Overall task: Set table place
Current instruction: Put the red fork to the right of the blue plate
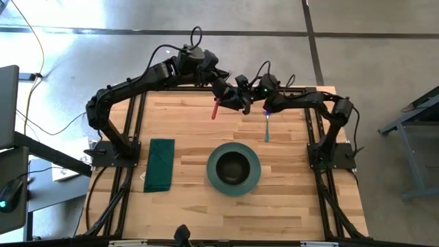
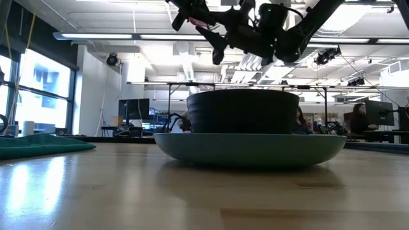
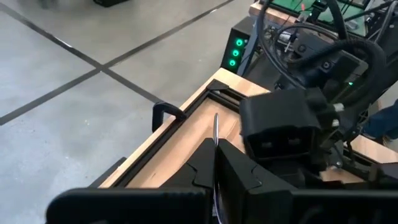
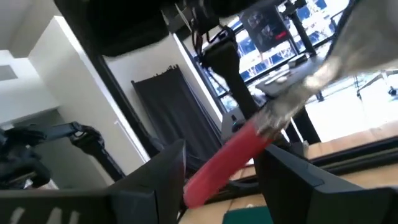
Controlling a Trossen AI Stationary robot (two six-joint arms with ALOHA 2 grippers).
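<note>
My left gripper [image 1: 223, 93] is high over the table's far middle, shut on a red-handled metal utensil [image 1: 215, 108]. My right gripper [image 1: 232, 103] faces it, open. In the right wrist view its two fingers stand on either side of the red handle [image 4: 230, 155]; I cannot tell whether they touch it. A teal-handled utensil [image 1: 267, 128] lies on the wooden table [image 1: 185, 116] beyond the plate. A dark bowl [image 1: 234, 165] sits in a teal plate [image 1: 234, 186] at the near middle. A folded green napkin [image 1: 159, 165] lies flat at the left. My left gripper pinches the utensil's thin metal part [image 3: 216, 132] between its two shut fingers; the metal shows edge-on between them. The red handle [image 1: 215, 110] sticks out beyond the fingers toward the near side, sloping down. The utensil is lifted well clear of the table.
The table's black rail frame [image 1: 140, 116] runs along both sides, with the arm bases [image 1: 110, 152] on it. The two arms' wrists crowd the far middle. Bare wood shows between napkin and plate and right of the plate.
</note>
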